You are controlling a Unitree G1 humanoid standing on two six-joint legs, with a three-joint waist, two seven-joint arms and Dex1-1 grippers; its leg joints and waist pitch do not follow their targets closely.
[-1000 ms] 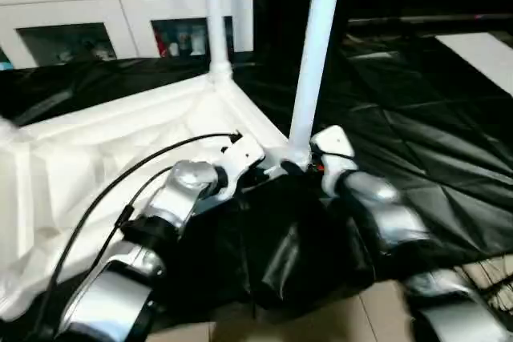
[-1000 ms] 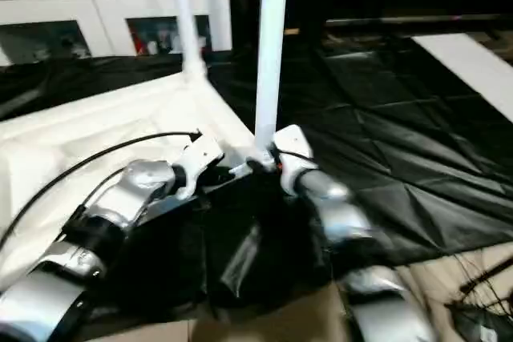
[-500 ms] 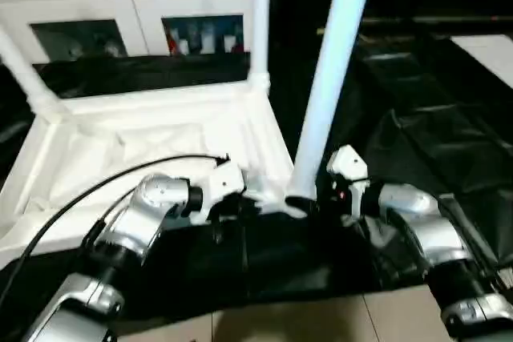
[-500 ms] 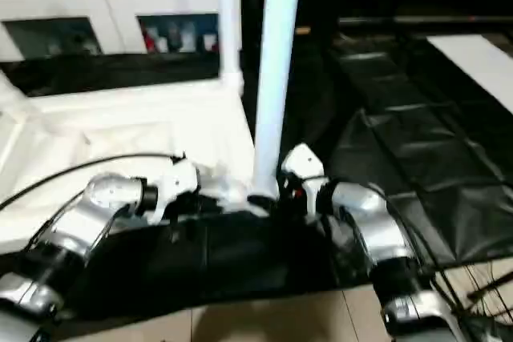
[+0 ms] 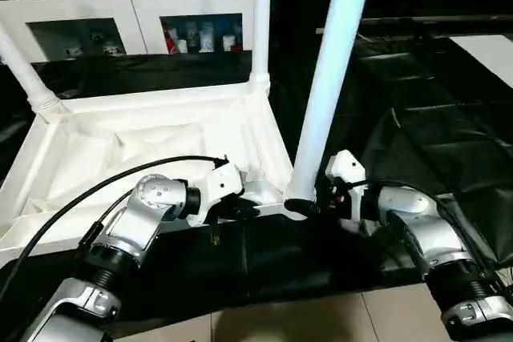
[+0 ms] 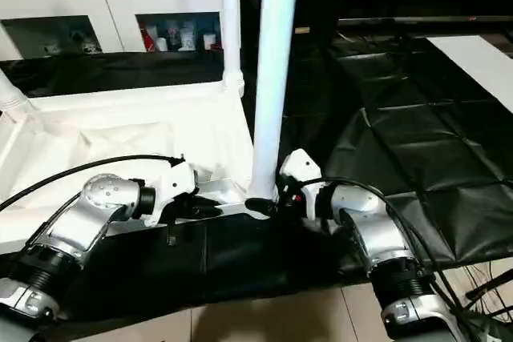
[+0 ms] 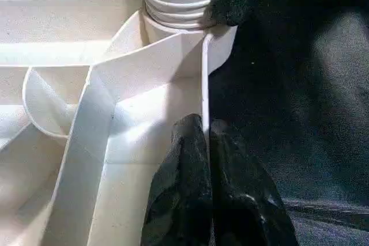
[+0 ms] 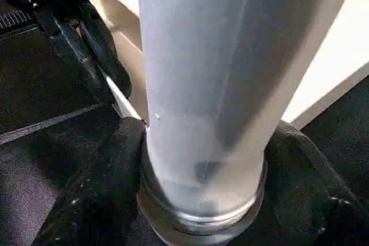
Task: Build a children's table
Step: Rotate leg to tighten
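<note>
The children's table lies upside down on black cloth, its white ribbed top (image 5: 96, 118) facing up. Three white legs stand in corner sockets: the near right leg (image 5: 330, 86), a far right leg (image 5: 261, 22) and a far left leg (image 5: 24, 78). My left gripper (image 7: 204, 128) is shut on the top's thin near rim (image 7: 203, 79), just beside the near right socket. My right gripper (image 8: 202, 191) sits at the base of the near right leg (image 8: 202, 73), with a black finger (image 8: 104, 194) pressed on each side of it.
A white cabinet (image 5: 120, 6) with glass doors stands behind the table. Creased black cloth (image 5: 425, 126) covers the surface to the right, with a white panel (image 5: 489, 50) at the far right edge. Beige floor (image 5: 304, 318) shows below the cloth's front edge.
My grippers have turned and shifted the table, so its top now appears squarer in view. My right gripper's fingers have closed in on the near leg's base. The left gripper keeps its pinch on the rim.
</note>
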